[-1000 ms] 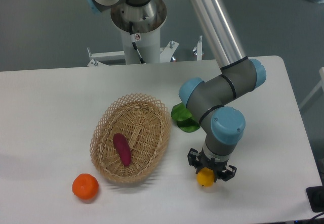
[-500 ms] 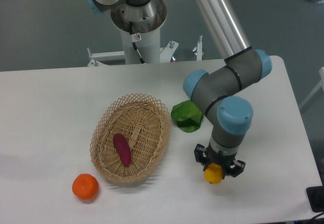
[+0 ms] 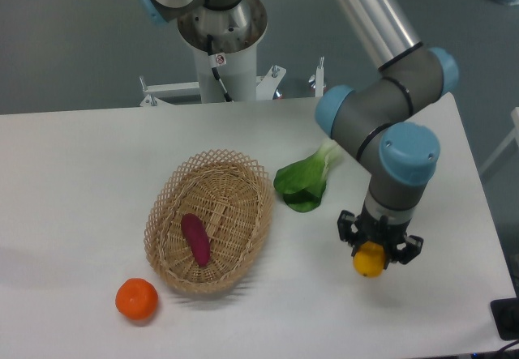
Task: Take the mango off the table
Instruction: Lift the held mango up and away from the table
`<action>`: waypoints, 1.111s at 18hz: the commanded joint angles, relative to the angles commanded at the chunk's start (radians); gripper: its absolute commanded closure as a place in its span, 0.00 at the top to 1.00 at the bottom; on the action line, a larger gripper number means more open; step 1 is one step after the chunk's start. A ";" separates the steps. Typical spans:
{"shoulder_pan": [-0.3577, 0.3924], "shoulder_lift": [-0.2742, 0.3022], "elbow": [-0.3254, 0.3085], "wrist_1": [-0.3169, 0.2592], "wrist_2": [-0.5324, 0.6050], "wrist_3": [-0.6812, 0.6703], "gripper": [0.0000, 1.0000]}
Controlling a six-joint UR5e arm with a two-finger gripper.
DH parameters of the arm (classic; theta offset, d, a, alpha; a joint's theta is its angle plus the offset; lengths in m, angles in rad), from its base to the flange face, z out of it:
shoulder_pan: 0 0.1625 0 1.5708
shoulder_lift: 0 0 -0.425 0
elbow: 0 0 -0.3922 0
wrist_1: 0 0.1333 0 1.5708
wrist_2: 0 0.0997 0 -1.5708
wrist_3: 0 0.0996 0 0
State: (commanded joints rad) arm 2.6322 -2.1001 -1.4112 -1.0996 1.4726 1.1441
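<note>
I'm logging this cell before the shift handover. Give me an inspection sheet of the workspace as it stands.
Surface: white table, rounded corners.
Job's things: mango, yellow, between the gripper fingers near the table's right front.
Clutter: wicker basket holding a purple item; orange fruit in front of the basket; green leafy vegetable right of the basket.
Grippers: gripper shut on the mango, pointing down.
Cables: black cable on the robot pedestal.
Surroundings: grey floor; dark object at lower right edge.
</note>
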 joint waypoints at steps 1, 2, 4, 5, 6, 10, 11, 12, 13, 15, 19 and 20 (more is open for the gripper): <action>0.006 0.009 0.002 -0.026 0.000 0.017 0.37; 0.012 0.018 0.002 -0.043 0.000 0.020 0.37; 0.022 0.035 0.000 -0.052 0.002 0.020 0.37; 0.034 0.040 -0.002 -0.051 0.002 0.020 0.37; 0.038 0.040 -0.002 -0.048 0.005 0.022 0.37; 0.040 0.042 0.006 -0.049 0.110 0.052 0.37; 0.042 0.042 0.006 -0.049 0.120 0.092 0.37; 0.048 0.042 0.006 -0.048 0.120 0.101 0.36; 0.052 0.042 0.008 -0.046 0.120 0.102 0.37; 0.055 0.042 0.011 -0.045 0.120 0.100 0.37; 0.052 0.042 0.018 -0.045 0.129 0.103 0.37; 0.052 0.042 0.024 -0.046 0.130 0.103 0.38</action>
State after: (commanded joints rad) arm 2.6845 -2.0586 -1.3868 -1.1459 1.6030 1.2471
